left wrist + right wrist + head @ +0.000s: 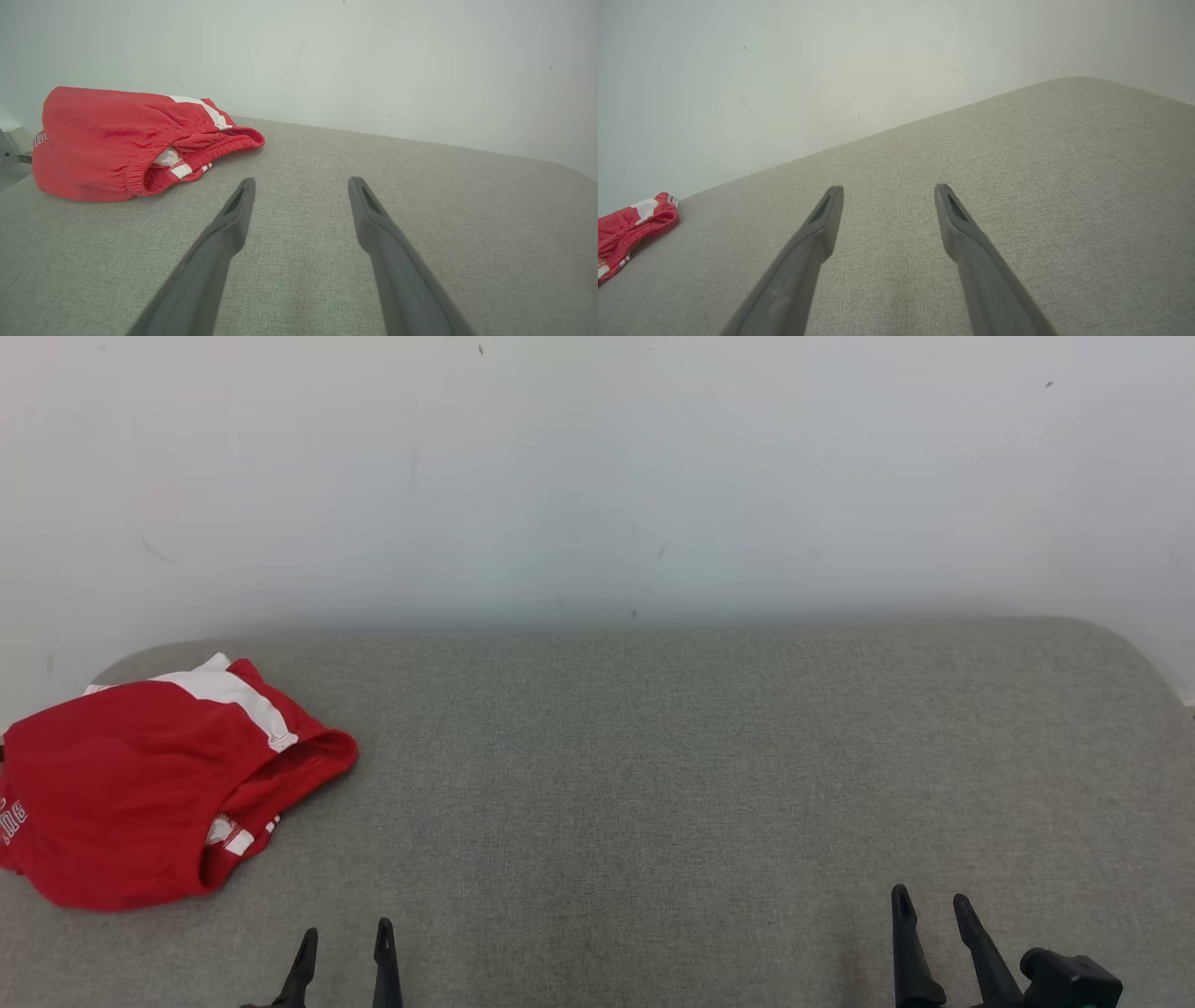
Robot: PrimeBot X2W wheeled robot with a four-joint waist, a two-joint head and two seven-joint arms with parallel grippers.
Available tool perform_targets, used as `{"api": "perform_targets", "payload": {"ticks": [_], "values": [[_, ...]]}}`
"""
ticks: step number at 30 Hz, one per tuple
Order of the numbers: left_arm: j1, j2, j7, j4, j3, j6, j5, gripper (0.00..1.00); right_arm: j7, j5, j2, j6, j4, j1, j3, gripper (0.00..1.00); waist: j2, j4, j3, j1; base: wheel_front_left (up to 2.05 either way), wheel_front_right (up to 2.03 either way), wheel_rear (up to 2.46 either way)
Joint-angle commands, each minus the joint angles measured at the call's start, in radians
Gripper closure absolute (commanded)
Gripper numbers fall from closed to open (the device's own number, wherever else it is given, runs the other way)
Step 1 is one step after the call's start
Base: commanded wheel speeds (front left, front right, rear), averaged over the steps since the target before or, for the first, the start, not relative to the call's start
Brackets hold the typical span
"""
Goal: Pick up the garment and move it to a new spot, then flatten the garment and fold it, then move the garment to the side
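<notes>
Left claw [346,930] and right claw [930,896] hung wide and empty; the garment [140,784] lay ahead-left of the left one, so a deep pinch looked smartest.

The garment [121,784] is thin, smooth red-and-white cloth with a gathered elastic waistband [210,151]. The padded top [653,784] under it is coarse grey woven fabric, matt. The left gripper [346,930] and right gripper [931,896] have matt, dark, plastic-looking fingers.

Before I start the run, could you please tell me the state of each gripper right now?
Left gripper: open, holding nothing, short of the crumpled red-and-white fabric garment.
Right gripper: open, holding nothing.
</notes>
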Motion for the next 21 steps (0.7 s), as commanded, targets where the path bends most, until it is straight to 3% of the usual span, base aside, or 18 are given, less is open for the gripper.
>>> {"api": "perform_targets", "payload": {"ticks": [1, 21], "values": [[0.008, -0.001, -0.008, 0.0, -0.004, -0.003, 0.025, 0.0, -0.007, -0.024, 0.001, -0.002, -0.004, 0.006, -0.001, 0.0, 0.0, 0.0, -0.001, 0.0, 0.0, 0.0, 0.0], [0.024, -0.011, -0.048, 0.023, -0.004, 0.006, 0.156, 0.0, -0.038, -0.159, 0.001, -0.002, 0.012, 0.022, 0.005, 0.0, 0.0, 0.002, -0.016, 0.0, 0.0, 0.0, 0.0]]}}
